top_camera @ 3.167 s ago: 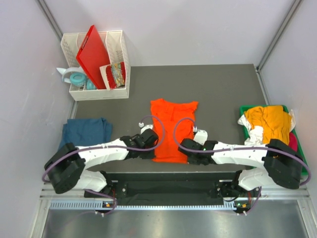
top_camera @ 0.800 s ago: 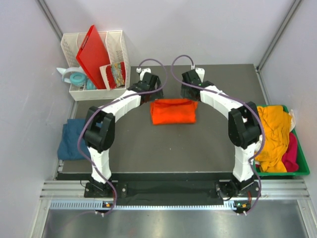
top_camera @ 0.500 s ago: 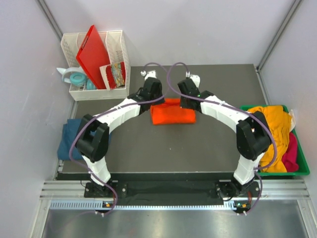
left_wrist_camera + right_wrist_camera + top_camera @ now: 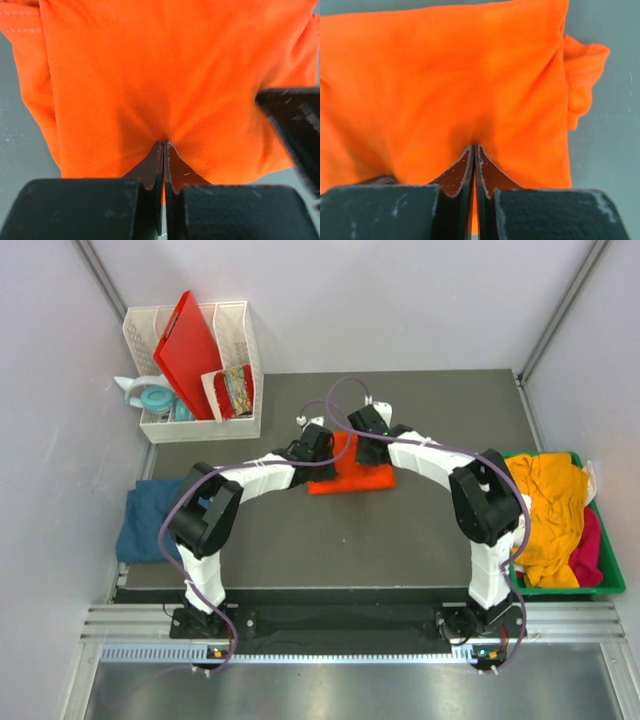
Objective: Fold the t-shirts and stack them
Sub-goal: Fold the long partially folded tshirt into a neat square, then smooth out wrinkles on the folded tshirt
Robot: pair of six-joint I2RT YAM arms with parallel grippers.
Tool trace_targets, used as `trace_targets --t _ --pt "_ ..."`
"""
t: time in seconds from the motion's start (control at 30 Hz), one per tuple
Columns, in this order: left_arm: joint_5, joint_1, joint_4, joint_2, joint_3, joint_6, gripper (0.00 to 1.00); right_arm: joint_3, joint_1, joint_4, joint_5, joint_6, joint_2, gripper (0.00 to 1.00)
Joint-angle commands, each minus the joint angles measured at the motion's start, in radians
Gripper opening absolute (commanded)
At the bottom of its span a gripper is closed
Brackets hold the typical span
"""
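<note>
table (image 4: 420, 540) status: unfolded t-shirts (image 4: 548, 502) heaped in green bin (image 4: 612, 585) at right, teal t-shirt (image 4: 150, 520) folded at left edge, orange t-shirt (image 4: 352, 478) part-folded mid-table. left gripper (image 4: 164, 145) and right gripper (image 4: 473, 148) both pinch its cloth. stacking not done.
</note>
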Motion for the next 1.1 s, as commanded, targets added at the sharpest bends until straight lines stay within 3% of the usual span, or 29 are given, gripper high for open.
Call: trace_targets --t 0.0,0.2,0.4,0.73,0.93,1.07 --pt "0.011 -0.01 0.044 -0.019 -0.054 -0.008 0.0 0.107 -0.009 0.025 0.015 0.02 0.009 0.0" --pt "0.029 -0.01 0.026 0.007 -0.066 0.002 0.0 0.173 -0.032 0.03 0.004 0.008 0.024 0.0" --pt "0.026 -0.011 0.008 0.018 -0.066 0.008 0.0 0.272 -0.067 -0.027 -0.008 0.001 0.171 0.0" --pt "-0.012 -0.011 -0.045 -0.002 -0.092 0.022 0.0 0.028 -0.141 -0.056 -0.069 0.146 0.172 0.0" --pt "-0.032 -0.011 -0.077 0.0 -0.086 0.012 0.0 -0.006 -0.176 -0.059 -0.134 0.101 0.201 0.01" --pt "-0.052 -0.011 -0.031 -0.097 -0.101 0.043 0.16 0.0 -0.17 0.042 -0.125 0.025 0.104 0.16"
